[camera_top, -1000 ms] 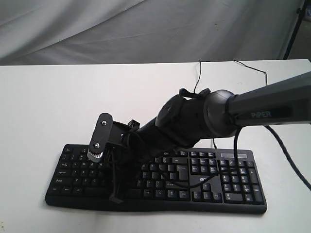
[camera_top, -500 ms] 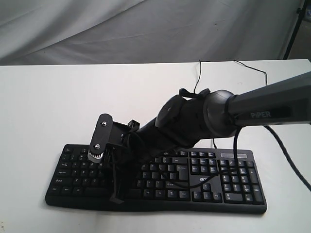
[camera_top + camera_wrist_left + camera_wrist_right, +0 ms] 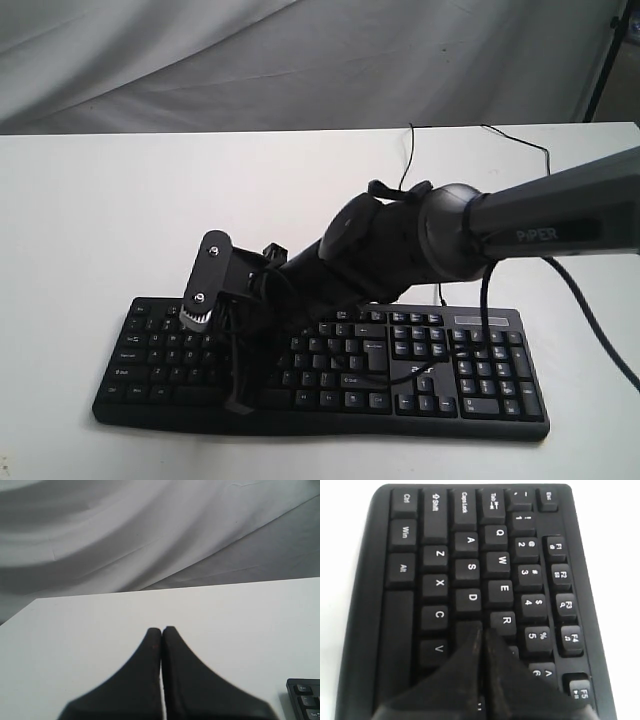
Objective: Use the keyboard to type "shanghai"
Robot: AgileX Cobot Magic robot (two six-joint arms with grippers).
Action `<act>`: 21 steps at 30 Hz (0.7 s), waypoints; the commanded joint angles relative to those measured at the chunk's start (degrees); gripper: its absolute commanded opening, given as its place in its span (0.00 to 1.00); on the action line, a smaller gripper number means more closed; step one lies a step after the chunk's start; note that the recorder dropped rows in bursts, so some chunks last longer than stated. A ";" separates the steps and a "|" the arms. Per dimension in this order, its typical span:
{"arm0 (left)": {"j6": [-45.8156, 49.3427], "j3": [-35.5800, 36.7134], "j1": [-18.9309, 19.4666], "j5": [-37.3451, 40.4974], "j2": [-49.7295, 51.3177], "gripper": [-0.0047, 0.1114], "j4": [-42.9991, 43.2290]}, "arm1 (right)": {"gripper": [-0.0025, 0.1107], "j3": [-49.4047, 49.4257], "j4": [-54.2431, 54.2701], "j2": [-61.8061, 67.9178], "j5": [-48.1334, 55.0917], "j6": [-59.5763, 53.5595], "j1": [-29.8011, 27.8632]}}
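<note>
The black keyboard [image 3: 330, 365] lies across the near part of the white table, its thin cable [image 3: 410, 150] running to the back. My right arm [image 3: 400, 240] reaches across the middle and over the keyboard's left half. In the right wrist view my right gripper [image 3: 481, 630] is shut and empty. Its tips sit at the spot just past the D key [image 3: 468, 598] and beside the R key [image 3: 506, 620], covering the key beneath. My left gripper [image 3: 161, 628] is shut and empty over bare table. Only a corner of the keyboard [image 3: 305, 705] shows in its view.
The right wrist's camera mount [image 3: 208, 280] and loose black cables [image 3: 235, 370] hang over the letter keys. A second cable [image 3: 590, 310] droops from the arm past the number pad. A grey cloth backdrop [image 3: 300, 60] hangs behind the white table [image 3: 120, 200].
</note>
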 commanded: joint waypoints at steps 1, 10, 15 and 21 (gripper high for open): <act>-0.16 0.29 -0.22 -0.22 0.18 0.05 -0.03 | 0.02 0.09 -0.45 -1.59 1.04 -0.18 -0.53; -0.16 0.29 -0.22 -0.22 0.18 0.05 -0.03 | 0.02 0.09 -0.45 -1.48 1.05 -0.05 -0.53; -0.16 0.29 -0.22 -0.22 0.18 0.05 -0.03 | 0.02 0.09 -2.96 -1.48 1.05 2.18 -0.53; -0.16 0.29 -0.22 -0.22 0.18 0.05 -0.03 | 0.02 0.09 -13.56 -2.21 1.42 11.16 -0.87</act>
